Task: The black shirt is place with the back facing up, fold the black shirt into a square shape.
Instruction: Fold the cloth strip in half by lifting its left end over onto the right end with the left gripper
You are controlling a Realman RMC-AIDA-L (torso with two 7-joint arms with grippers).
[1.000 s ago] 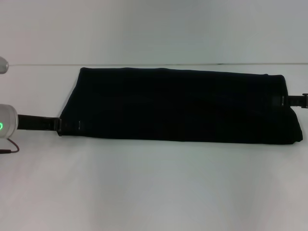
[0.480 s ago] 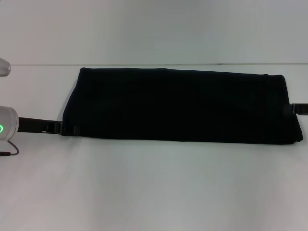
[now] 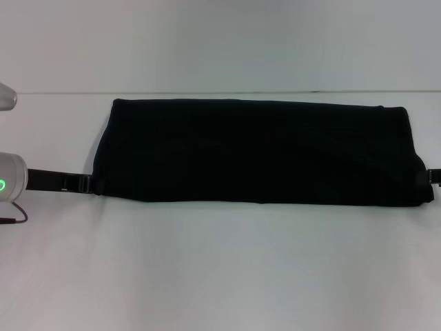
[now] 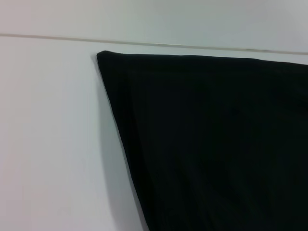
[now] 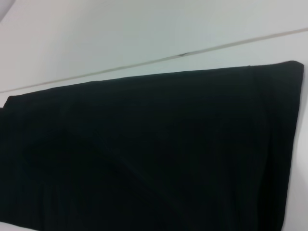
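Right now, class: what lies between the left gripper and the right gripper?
In the head view, the black shirt fills the whole stretch, folded into a long band on the table, with the left gripper at one end and the right gripper at the other.

black shirt flat on white table

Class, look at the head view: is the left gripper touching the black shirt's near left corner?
Yes. In the head view the left gripper reaches right up to the black shirt at its near left corner, black against black, with its fingertips touching the cloth. The left wrist view shows only cloth and table.
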